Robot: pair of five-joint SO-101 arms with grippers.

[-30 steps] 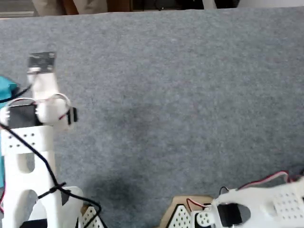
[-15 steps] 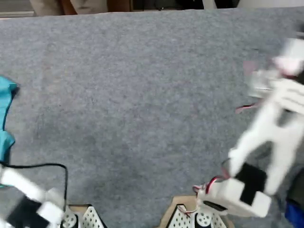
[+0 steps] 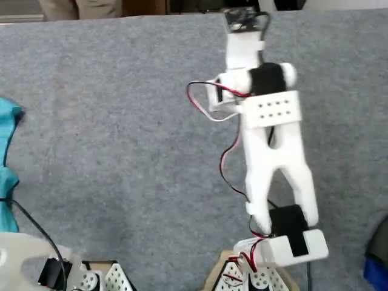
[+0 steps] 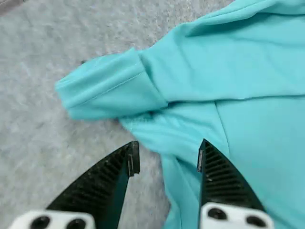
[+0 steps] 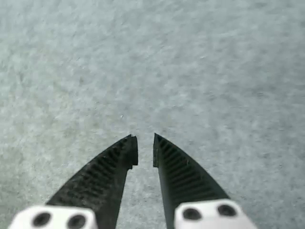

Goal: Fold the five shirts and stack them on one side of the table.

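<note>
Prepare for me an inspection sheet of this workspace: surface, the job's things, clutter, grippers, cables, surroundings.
Surface: grey felt table, lying flat.
Job's things: teal shirt, rumpled, at the table's left edge.
Clutter: blue item at the right edge, cut off; cannot tell what it is.
Grippers: left gripper open above the shirt's sleeve; right gripper over bare felt, jaws a narrow gap apart, holding nothing.
Cables: red and white wires along the right arm; black cable by the left arm.
Surroundings: wooden board under the arm bases.

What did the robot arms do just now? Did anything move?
The left arm pulled back to the near left corner. The right arm unfolded and swung out toward the far middle. Nothing was grabbed. The teal shirt stayed at the left edge.
</note>
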